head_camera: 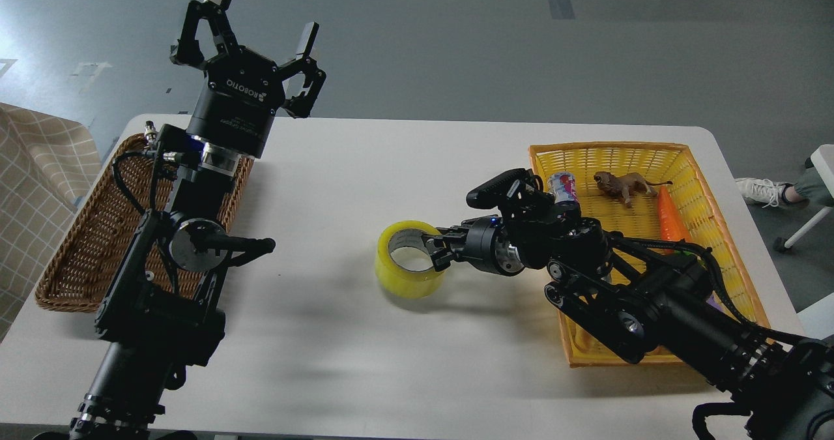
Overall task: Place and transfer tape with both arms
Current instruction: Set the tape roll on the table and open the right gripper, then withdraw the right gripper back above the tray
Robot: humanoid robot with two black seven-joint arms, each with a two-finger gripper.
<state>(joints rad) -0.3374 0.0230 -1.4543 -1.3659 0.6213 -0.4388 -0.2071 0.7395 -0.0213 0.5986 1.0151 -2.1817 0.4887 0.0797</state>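
Observation:
The tape (409,270), a yellow roll with a grey inner core, is low at the middle of the white table (339,166), lying flat on it or just above it. My right gripper (435,251) reaches in from the right and is shut on the roll's right wall, one finger inside the ring and one outside. My left gripper (262,15) is open and empty, held high with its fingers pointing up, above the table's far left edge and well away from the tape.
A brown wicker basket (71,244) lies at the left, behind my left arm. A yellow basket (658,156) at the right holds a can (563,188), a toy lion (620,184) and an orange carrot (671,217). Chequered cloth (32,166) hangs at the far left.

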